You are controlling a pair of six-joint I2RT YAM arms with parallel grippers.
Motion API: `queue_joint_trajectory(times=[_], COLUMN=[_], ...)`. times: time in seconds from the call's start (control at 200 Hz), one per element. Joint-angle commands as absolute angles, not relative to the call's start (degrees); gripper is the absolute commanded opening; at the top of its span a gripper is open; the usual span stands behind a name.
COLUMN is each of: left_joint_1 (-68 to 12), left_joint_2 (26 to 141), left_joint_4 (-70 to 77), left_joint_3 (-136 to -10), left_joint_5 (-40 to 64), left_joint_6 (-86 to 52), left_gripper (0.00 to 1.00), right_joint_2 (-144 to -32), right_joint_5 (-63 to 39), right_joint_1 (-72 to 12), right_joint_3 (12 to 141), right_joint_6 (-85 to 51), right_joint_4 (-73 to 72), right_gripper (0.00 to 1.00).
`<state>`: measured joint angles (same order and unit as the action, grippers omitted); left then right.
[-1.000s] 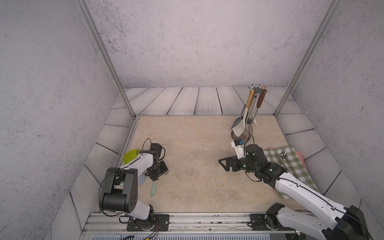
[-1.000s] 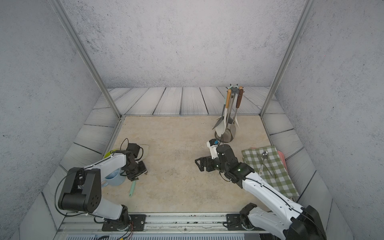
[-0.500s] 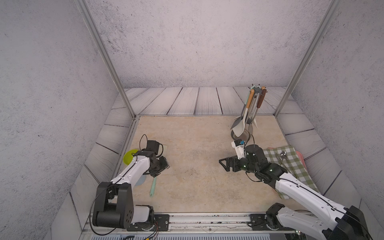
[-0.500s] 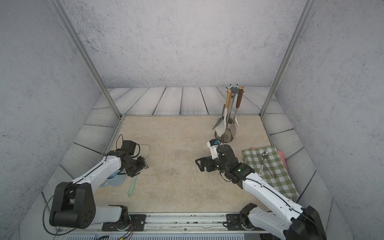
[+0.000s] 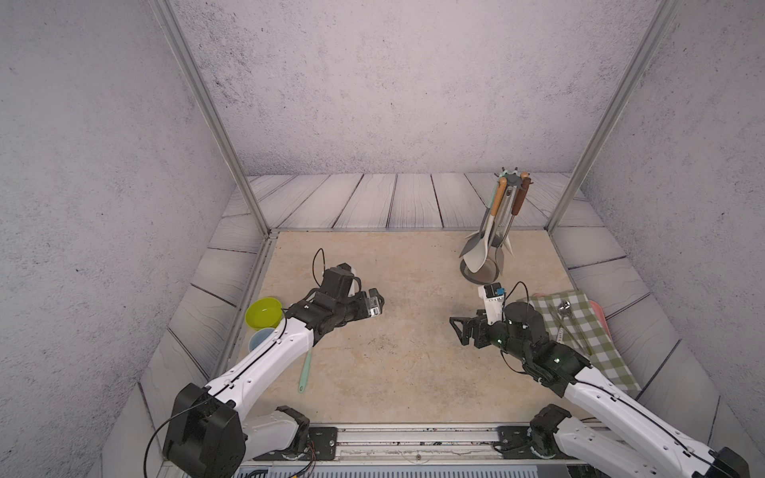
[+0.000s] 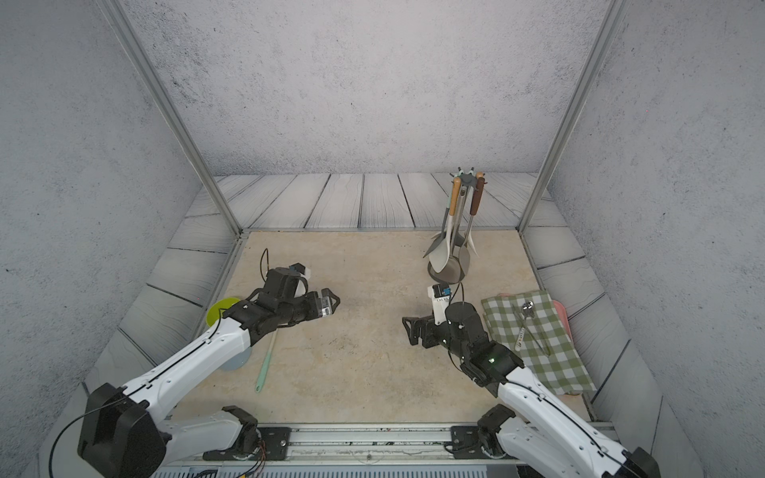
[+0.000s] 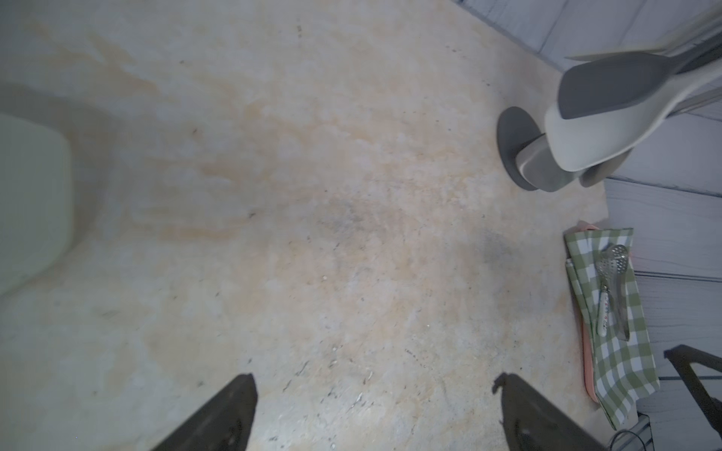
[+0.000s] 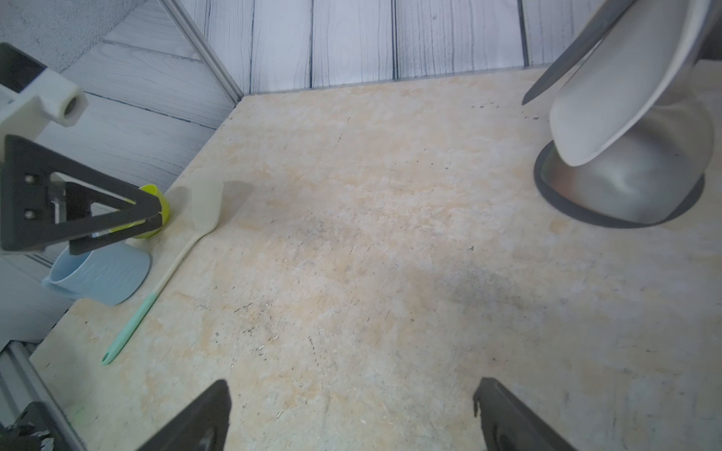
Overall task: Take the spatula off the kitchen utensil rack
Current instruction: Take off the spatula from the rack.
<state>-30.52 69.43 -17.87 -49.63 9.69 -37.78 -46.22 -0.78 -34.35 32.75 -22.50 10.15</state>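
Nearest the front of the bench (image 5: 414, 351), well apart from the rack (image 5: 512, 181) and on the left arm's side, the spatula (image 5: 304, 372) lies flat, mint handle toward the front rail. In both top views its pale head is hidden under the left arm (image 5: 265, 364). The right wrist view shows the head (image 8: 207, 211) resting on the bench just beside a green bowl (image 8: 156, 203) and a blue cup (image 8: 101, 273). Nothing grips the spatula.

A little closer to the rack, the left jaws stand wide apart with only bare bench between them. A pale blur at the edge of the left wrist view may be the spatula's head; I cannot tell.

Closer again, in front of the rack's round base, the right arm (image 5: 600, 385) holds its jaws wide open and empty, high over the bench, beside a checked cloth (image 5: 596, 343).

Farthest back, the rack stands upright in the corner, other utensils hanging from its hooks.

With the spatula down and clear of every hook, I judge the removal itself done; the step in hand looks like the left arm's clearing away. That calls for lifting the arm up before drawing it back, since it crosses above the spatula's shaft and a low sweep could drag the spatula or nudge the cup. The right arm needs only to keep off the rack.
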Motion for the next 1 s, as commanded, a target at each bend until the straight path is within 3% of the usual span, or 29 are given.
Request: queue_joint_trajectory(times=[0.0, 0.135, 0.275, 0.46, 0.575, 0.771, 0.996], left_joint_1=[-34.6, -37.4, -38.1, -38.2, -38.2, -38.2, -38.2], left_joint_2=[69.0, 68.0, 65.3, 64.3, 64.1, 63.8, 62.1], left_joint_4=[-9.0, -4.5, 3.7, 3.3, 3.3, 3.1, 3.4], left_joint_3=[-46.2, -42.0, -36.1, -36.0, -35.9, -36.1, -35.4], left_joint_5=[5.3, 2.3, 1.5, 2.6, 3.2, 4.2, 3.9], left_joint_6=[-34.4, -28.8, -24.0, -22.6, -22.9, -23.1, -23.1], left_gripper=[0.99, 0.99, 0.99, 0.99, 0.99, 0.99, 0.99], right_joint_2=[-45.4, -47.0, -49.8, -53.0, -56.2, -63.6, -75.6], right_joint_5=[4.7, 5.8, 4.9, 1.5, -0.6, -7.0, -10.8], right_joint_1=[-34.1, -32.8, -29.4, -21.4, -15.9, -6.7, -3.9], right_joint_3=[31.7, 32.9, 36.0, 40.5, 43.8, 47.2, 54.8], right_joint_6=[-20.7, -19.7, -20.1, -22.4, -22.8, -24.8, -19.9], right_joint_4=[8.4, 8.3, 9.2, 7.8, 5.3, -3.3, -8.9], right_gripper=[0.99, 1.00, 0.93, 0.85, 0.73, 0.60, 0.47])
